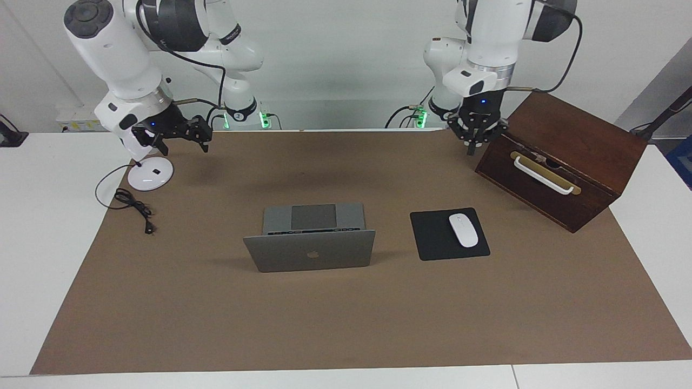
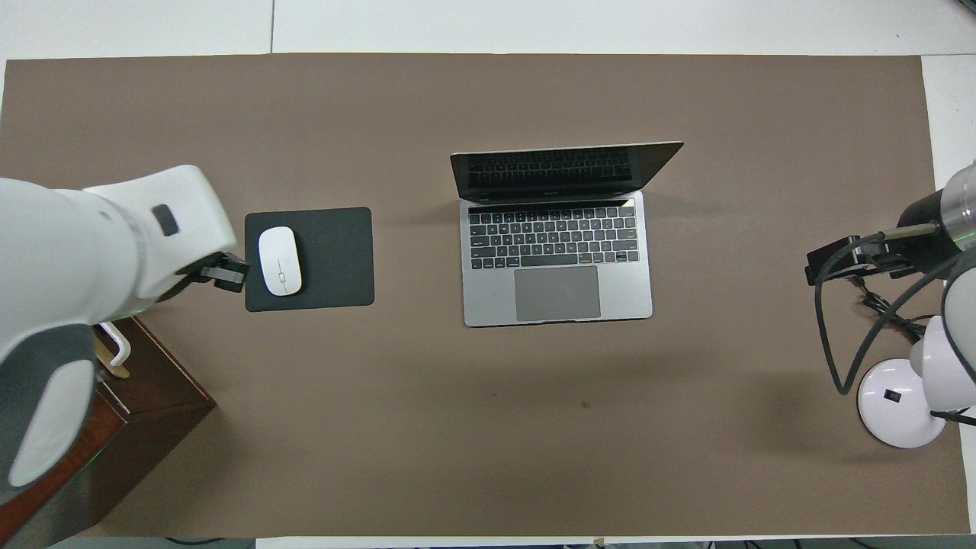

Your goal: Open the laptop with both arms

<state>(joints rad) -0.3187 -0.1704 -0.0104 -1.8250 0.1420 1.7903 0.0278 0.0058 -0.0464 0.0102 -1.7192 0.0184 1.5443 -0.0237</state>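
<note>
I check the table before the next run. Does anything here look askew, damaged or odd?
One thing: the wooden box at the left arm's end of the table sits turned at an angle to the mat's edge. The laptop stands open and square, the mouse on its pad.

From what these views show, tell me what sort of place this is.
Probably a robotics lab set up like a desk: two white arms mounted at a white table with a brown mat, an open laptop, a mouse on its pad, and a bare white wall.
</note>
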